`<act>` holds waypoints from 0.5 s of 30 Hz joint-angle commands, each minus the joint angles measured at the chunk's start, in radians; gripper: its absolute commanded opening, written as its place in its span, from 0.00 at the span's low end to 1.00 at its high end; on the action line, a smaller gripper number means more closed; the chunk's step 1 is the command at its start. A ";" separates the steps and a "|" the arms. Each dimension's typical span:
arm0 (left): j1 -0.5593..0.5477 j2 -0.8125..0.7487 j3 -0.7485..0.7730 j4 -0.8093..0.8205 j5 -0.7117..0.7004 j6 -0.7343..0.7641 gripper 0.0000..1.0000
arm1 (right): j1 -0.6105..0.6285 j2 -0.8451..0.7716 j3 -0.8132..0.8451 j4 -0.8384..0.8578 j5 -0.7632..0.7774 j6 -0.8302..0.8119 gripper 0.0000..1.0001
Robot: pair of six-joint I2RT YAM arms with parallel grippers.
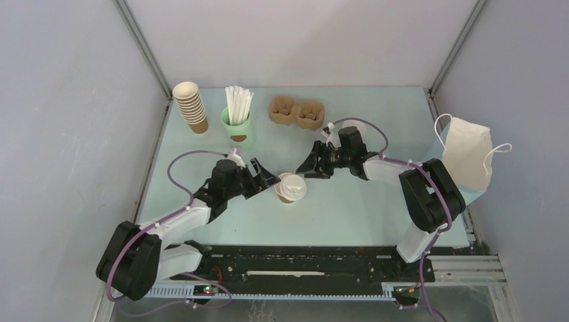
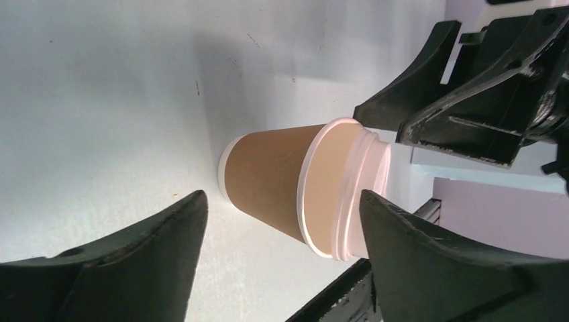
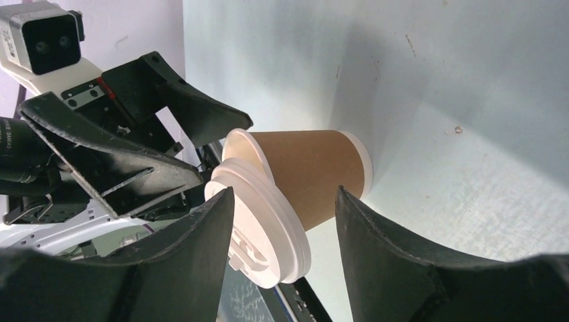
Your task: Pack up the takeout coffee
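Matt paper cup (image 2: 268, 178), smooth white lid (image 2: 377, 176)

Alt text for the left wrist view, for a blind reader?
A takeout coffee, brown paper cup with white lid, sits on the pale table between the left pincer's open fingers. The right pincer hovers at its lid end.

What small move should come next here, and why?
Probably the right gripper should push the white lid level onto the takeout coffee: the lid sits tilted, one side lifted off the rim, and the left gripper stands open beside it.
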 commanded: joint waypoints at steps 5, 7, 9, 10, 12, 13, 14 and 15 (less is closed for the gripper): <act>-0.028 -0.090 0.085 -0.097 -0.096 0.143 1.00 | 0.019 -0.017 0.063 -0.078 0.019 -0.072 0.65; -0.028 -0.129 0.086 -0.120 -0.127 0.160 1.00 | 0.021 -0.023 0.064 -0.085 0.023 -0.074 0.65; -0.029 -0.143 0.100 -0.141 -0.123 0.183 1.00 | 0.019 -0.030 0.067 -0.093 0.026 -0.079 0.66; -0.031 -0.143 0.107 -0.142 -0.111 0.200 1.00 | 0.018 -0.033 0.070 -0.098 0.026 -0.081 0.67; -0.039 -0.126 0.126 -0.137 -0.061 0.228 1.00 | 0.018 -0.041 0.074 -0.116 0.033 -0.093 0.70; -0.046 -0.106 0.139 -0.135 -0.034 0.241 1.00 | 0.017 -0.048 0.075 -0.126 0.039 -0.101 0.72; -0.056 -0.084 0.156 -0.142 -0.017 0.249 1.00 | 0.015 -0.056 0.075 -0.138 0.043 -0.107 0.74; -0.069 -0.056 0.174 -0.159 -0.015 0.256 1.00 | 0.013 -0.062 0.074 -0.146 0.045 -0.112 0.76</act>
